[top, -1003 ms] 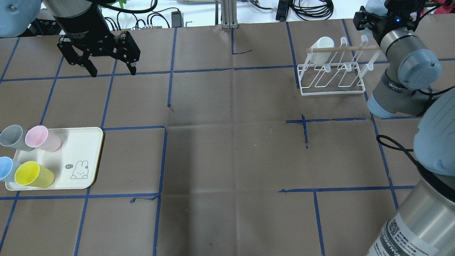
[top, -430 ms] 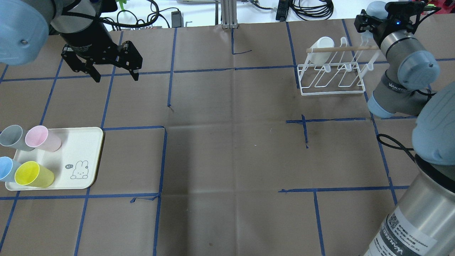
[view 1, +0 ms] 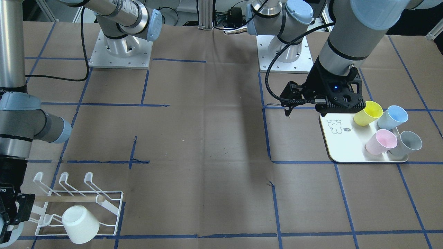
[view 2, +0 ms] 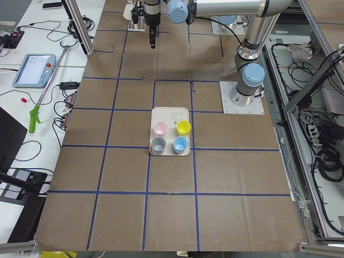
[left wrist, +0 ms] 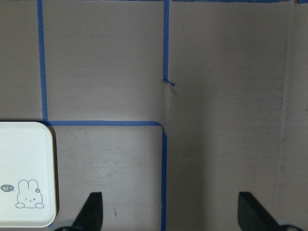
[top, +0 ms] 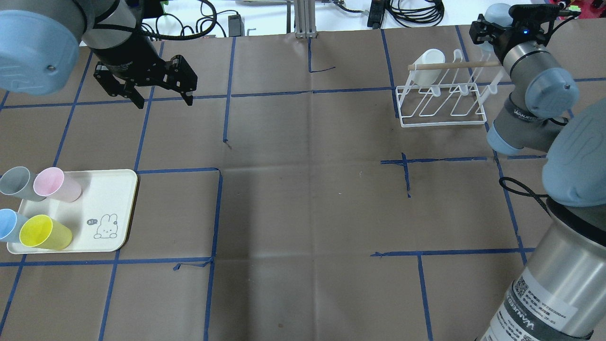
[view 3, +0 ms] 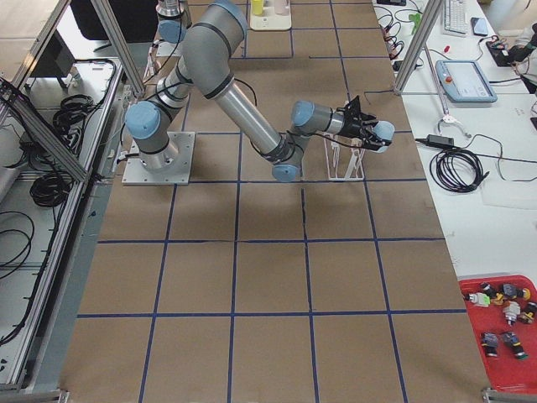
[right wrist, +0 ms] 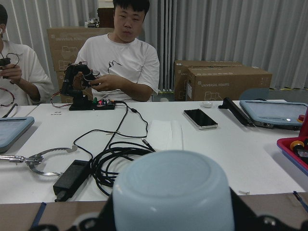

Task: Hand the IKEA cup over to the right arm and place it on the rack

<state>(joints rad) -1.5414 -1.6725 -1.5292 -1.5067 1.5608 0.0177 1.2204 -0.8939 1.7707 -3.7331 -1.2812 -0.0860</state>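
My right gripper (top: 490, 26) is past the right end of the white wire rack (top: 442, 124). It is shut on a pale-blue cup (right wrist: 173, 192), whose base fills the right wrist view; the cup also shows in the exterior right view (view 3: 383, 132). A white cup (top: 428, 64) hangs on the rack's left prong under the wooden dowel (top: 457, 65). My left gripper (top: 164, 103) is open and empty, hovering over bare table at the far left. It also shows in the left wrist view (left wrist: 171, 214).
A cream tray (top: 111, 201) with a rabbit drawing sits at the near left, its corner in the left wrist view (left wrist: 26, 159). On it lie a grey cup (top: 14, 182), a pink cup (top: 54, 183), a blue cup (top: 8, 225) and a yellow cup (top: 42, 232). Blue tape lines cross the brown table cover.
My left gripper has moved a little to the right and toward the robot, still open. My right gripper has barely shifted and keeps hold of the pale-blue cup.
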